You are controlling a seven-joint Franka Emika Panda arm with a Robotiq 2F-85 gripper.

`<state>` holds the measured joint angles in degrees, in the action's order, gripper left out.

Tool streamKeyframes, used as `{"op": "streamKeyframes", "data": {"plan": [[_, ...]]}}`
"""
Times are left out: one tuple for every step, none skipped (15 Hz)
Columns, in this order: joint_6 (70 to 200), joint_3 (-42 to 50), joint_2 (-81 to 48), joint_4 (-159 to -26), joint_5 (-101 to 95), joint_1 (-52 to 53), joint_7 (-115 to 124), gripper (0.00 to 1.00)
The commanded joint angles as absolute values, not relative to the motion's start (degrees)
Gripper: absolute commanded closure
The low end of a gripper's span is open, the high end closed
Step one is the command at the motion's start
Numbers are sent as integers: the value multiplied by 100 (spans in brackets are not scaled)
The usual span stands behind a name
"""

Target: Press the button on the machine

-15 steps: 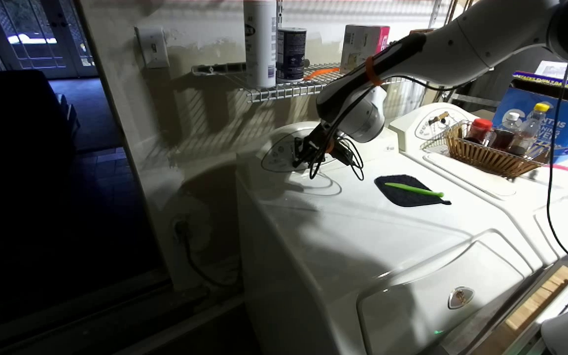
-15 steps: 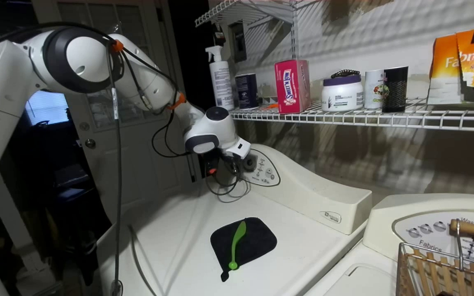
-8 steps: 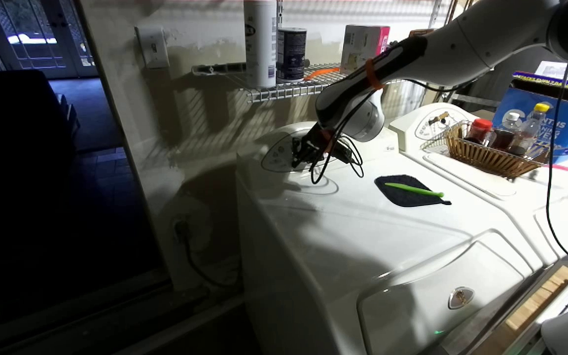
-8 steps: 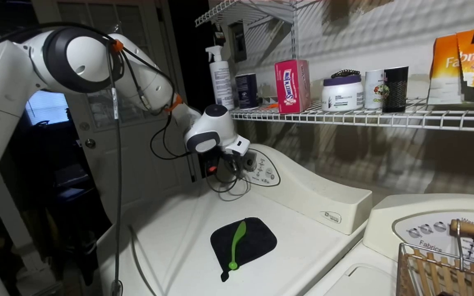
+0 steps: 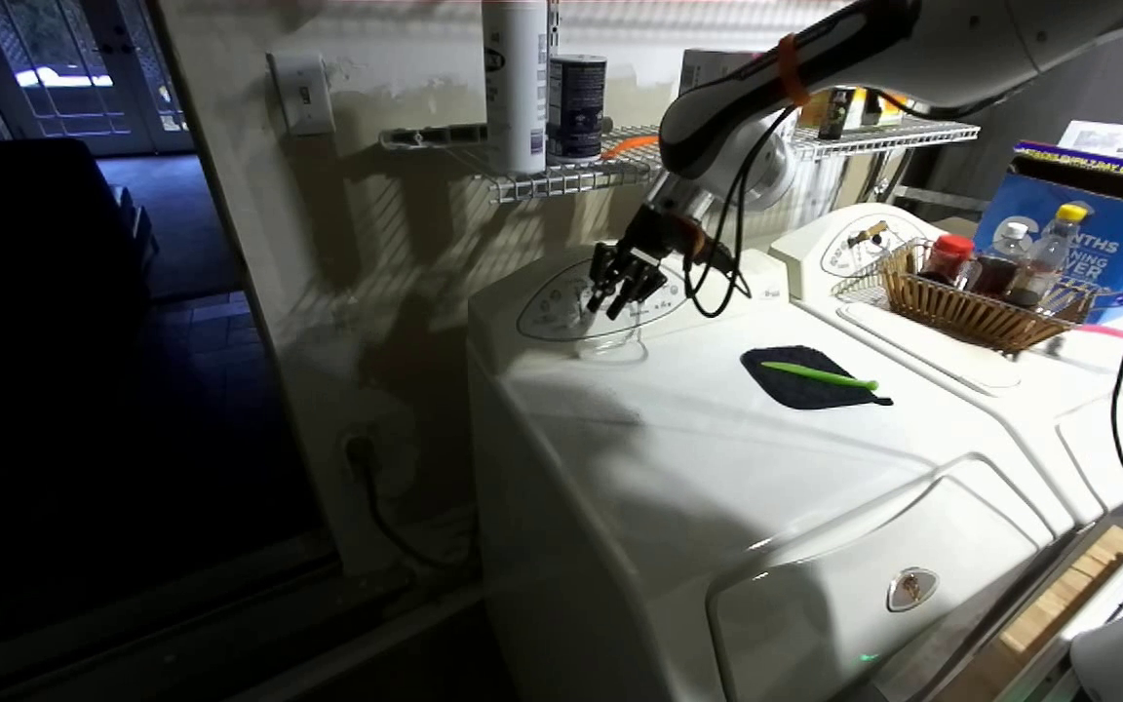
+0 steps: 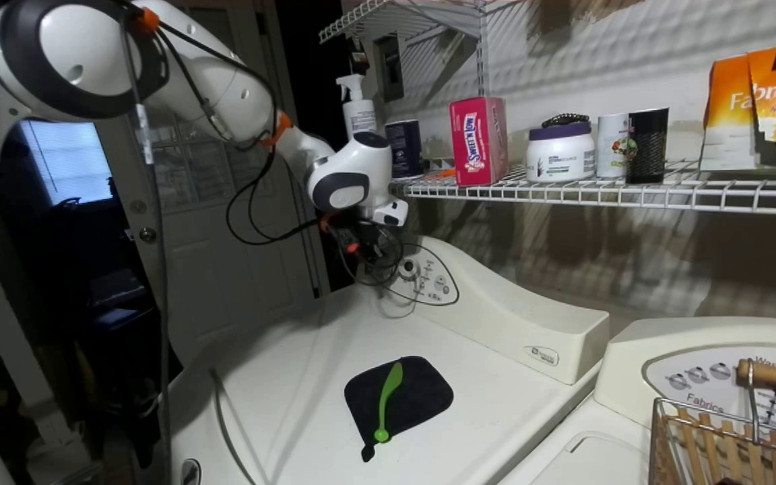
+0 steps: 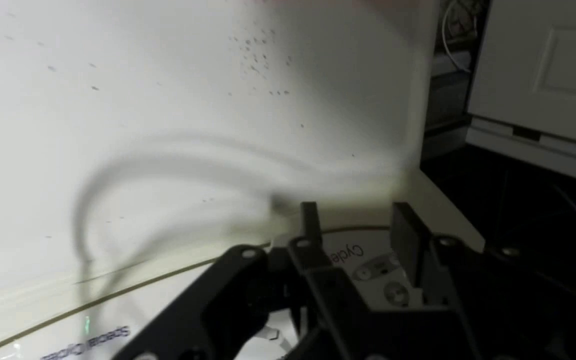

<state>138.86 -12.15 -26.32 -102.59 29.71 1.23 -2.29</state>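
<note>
The machine [image 5: 659, 439] is a large white washer with a sloped control panel [image 6: 438, 283] at its back; it also shows in an exterior view [image 6: 280, 397]. The panel's round dial [image 6: 409, 268] and small round buttons [image 6: 440, 281] show there. My gripper [image 5: 608, 304] hangs in front of the panel's left part, fingers apart and nothing between them. In the wrist view the open fingers [image 7: 354, 206] frame part of the panel with the word "Cycle" and grey buttons [image 7: 396, 294]. I cannot tell the exact gap to the panel. Loose cables partly hide the gripper in an exterior view.
A dark pot holder [image 6: 428, 391] with a green utensil [image 6: 388, 397] lies on the machine's top. A wire shelf [image 6: 563, 194] with containers hangs above the panel. A second white appliance with a wooden basket [image 5: 961, 317] stands beside the machine.
The arm has lifted and drawn back from the panel. The dial now shows more clearly in an exterior view. The gripper's fingers now show clearly apart.
</note>
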Motion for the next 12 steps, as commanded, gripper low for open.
{"op": "streamKeyframes", "data": {"plan": [[12432,-747,-1680,-10663,2031,182,253,27],[12035,-634,-1485,-10684,1767,214,362,19],[11695,-528,-1332,-10671,1467,262,508,12],[11452,-446,-1217,-10644,1144,312,643,6],[11213,-383,-1072,-10646,829,356,819,1],[10977,-348,-958,-10630,530,392,958,0],[10807,-324,-873,-10618,225,431,1127,0],[10666,-317,-813,-10599,-81,477,1291,0],[10595,-328,-747,-10607,-393,527,1458,0],[10566,-345,-680,-10619,-708,573,1597,0],[10579,-367,-610,-10652,-993,621,1748,0],[10743,-387,-520,-10731,-1189,654,1865,0]]}}
